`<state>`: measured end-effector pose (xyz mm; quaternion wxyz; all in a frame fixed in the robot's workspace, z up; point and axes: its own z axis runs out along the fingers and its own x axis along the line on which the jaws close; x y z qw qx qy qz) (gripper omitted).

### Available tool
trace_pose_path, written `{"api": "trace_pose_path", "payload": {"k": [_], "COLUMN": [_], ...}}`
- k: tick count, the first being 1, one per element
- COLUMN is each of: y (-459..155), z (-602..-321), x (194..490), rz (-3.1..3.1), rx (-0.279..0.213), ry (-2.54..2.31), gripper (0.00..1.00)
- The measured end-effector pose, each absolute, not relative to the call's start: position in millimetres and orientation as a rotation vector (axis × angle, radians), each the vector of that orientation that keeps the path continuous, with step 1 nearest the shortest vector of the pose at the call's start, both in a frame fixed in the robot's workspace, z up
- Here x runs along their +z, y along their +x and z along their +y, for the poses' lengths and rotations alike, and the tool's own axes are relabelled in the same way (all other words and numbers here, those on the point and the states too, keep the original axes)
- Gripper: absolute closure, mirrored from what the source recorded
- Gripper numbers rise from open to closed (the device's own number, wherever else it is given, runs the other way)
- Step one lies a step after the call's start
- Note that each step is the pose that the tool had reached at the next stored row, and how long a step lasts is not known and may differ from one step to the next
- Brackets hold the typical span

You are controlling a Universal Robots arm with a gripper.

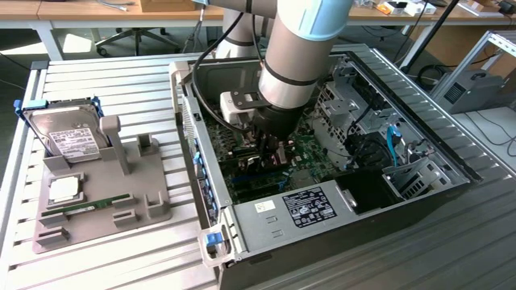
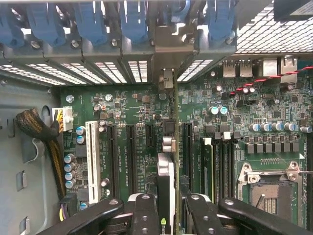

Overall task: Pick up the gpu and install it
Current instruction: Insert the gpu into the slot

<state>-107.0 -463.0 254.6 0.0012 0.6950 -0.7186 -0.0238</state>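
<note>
The gpu [image 2: 167, 166] stands on edge over the green motherboard [image 2: 132, 107], lined up with the long black expansion slots. Its silver bracket end [image 2: 167, 78] reaches the case's rear slot openings. My gripper [image 2: 168, 208] is shut on the card, with a black finger [image 2: 145, 215] pressed to each face. In the exterior view my gripper [image 1: 270, 148] reaches down into the open computer case [image 1: 451, 163], and the dark card [image 1: 254, 162] shows just under it, low against the board. Whether the card's edge sits in a slot cannot be told.
A grey fixture [image 1: 96, 211] on the exterior view's left holds a hard drive [image 1: 69, 136], a green RAM stick [image 1: 84, 205] and a square chip [image 1: 64, 188]. Inside the case are the power supply [image 1: 303, 208], drive cages [image 1: 354, 109], blue slot latches [image 2: 98, 19] and a cable bundle [image 2: 39, 132].
</note>
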Motion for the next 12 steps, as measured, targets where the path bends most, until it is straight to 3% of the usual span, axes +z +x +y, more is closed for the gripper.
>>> {"api": "trace_pose_path", "payload": {"k": [12], "y": [-108.7], "z": [-463.2], "x": [258.2], "rz": [-2.261], "rx": [-0.084], "ry": [2.188], "gripper": [0.73]}}
